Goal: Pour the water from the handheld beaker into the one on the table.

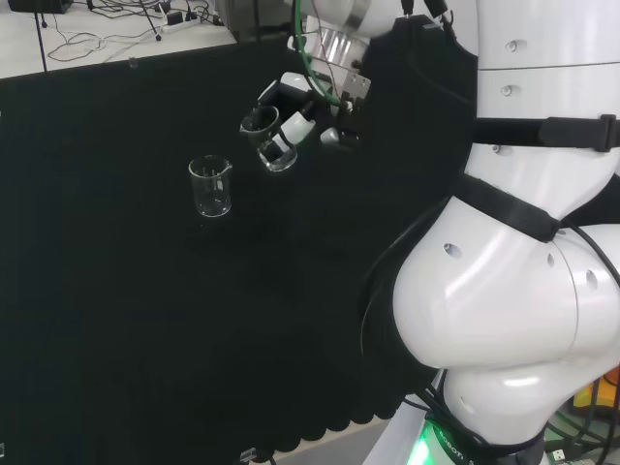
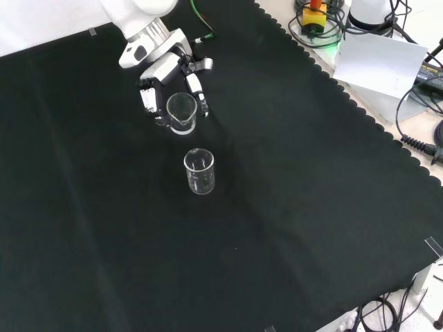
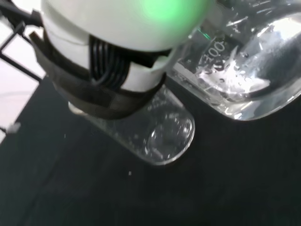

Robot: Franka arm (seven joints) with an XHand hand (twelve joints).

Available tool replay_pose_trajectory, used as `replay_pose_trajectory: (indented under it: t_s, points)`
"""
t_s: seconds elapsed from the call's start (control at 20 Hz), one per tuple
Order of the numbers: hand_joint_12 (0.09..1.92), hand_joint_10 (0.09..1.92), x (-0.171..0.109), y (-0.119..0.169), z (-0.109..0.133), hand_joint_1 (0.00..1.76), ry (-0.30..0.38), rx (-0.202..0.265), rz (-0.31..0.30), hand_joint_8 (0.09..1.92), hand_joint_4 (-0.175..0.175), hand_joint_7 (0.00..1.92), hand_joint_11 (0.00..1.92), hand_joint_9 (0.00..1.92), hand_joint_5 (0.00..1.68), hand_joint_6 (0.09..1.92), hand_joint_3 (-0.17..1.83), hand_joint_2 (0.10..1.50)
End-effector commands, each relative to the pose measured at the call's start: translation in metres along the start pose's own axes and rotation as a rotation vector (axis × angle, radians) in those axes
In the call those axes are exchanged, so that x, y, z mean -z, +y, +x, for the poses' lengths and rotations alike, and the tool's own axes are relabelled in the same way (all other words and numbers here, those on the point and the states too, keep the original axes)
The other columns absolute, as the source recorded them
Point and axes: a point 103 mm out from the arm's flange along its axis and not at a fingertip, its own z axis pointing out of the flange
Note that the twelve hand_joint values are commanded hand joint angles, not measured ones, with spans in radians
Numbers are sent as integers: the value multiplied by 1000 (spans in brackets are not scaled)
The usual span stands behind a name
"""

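Your hand has its fingers curled round the handheld beaker, gripping it from both sides with the glass held clear above the black cloth of the worktop. In the head view the hand carries that beaker tilted, its mouth turned away from the palm and toward the second beaker. The beaker on the table stands upright on the cloth just beyond the hand's fingertips, near the held one but apart from it; in the head view it sits lower than the hand and to its left. From the wrist you look past a blurred white and black part of the hand at the held beaker close by, with droplets and a little water showing against its wall, and at the other beaker below on the cloth. You cannot tell from these views whether the standing beaker holds any water.
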Motion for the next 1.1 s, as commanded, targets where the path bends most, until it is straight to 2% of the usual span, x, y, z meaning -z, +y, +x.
replay_pose_trajectory:
  t_s: [0.05, 0.4, 0.9, 1.1]
  points:
    - [848, 614, -2, 3, 21, 1417, -78, -4, 100, 735, -175, 1211, 1112, 1296, 1196, 701, 467, 751]
    - [850, 626, 0, 6, 33, 1417, -192, -30, 160, 733, -175, 1211, 1111, 1293, 1194, 706, 473, 748]
    - [863, 692, 5, 22, 46, 1417, -333, -98, 253, 773, -175, 1193, 1109, 1279, 1178, 755, 547, 717]
    - [872, 687, 4, 28, 49, 1314, -376, -112, 285, 769, -175, 1233, 1116, 1435, 1178, 794, 624, 698]
